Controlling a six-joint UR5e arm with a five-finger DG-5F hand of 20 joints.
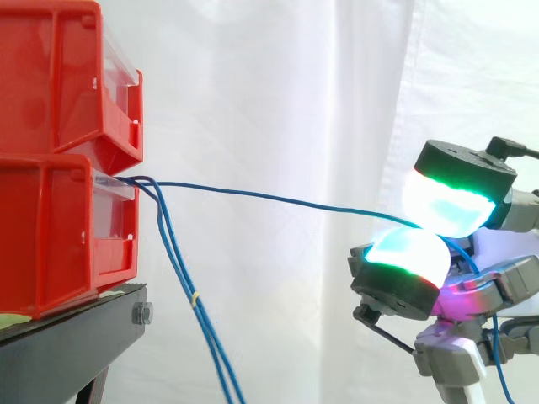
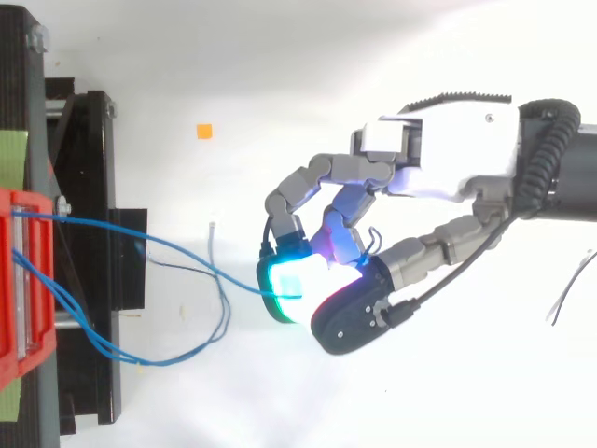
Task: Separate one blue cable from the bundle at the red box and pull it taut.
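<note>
Two red bins [image 1: 67, 160] are stacked on a black stand [image 1: 76, 324] at the left. Several blue cables come out of the lower bin's front [image 1: 139, 179]. One blue cable [image 1: 278, 199] runs nearly level to the right, sagging slightly, into my hand [image 1: 421, 252]. The hand is shut on this cable, pinching it between two glowing pads [image 1: 446, 206]. In the top view the same cable [image 2: 187, 257] leads from the red bin [image 2: 23, 280] to the pinching fingertips [image 2: 289, 285]. The other blue cables [image 1: 198, 307] hang down from the bin.
A white curtain hangs behind the work. In the top view, loops of blue cable [image 2: 177, 350] lie below the stand [image 2: 84, 252], a small orange square [image 2: 204, 131] marks the floor, and thin dark wires [image 2: 569, 294] lie at the right edge.
</note>
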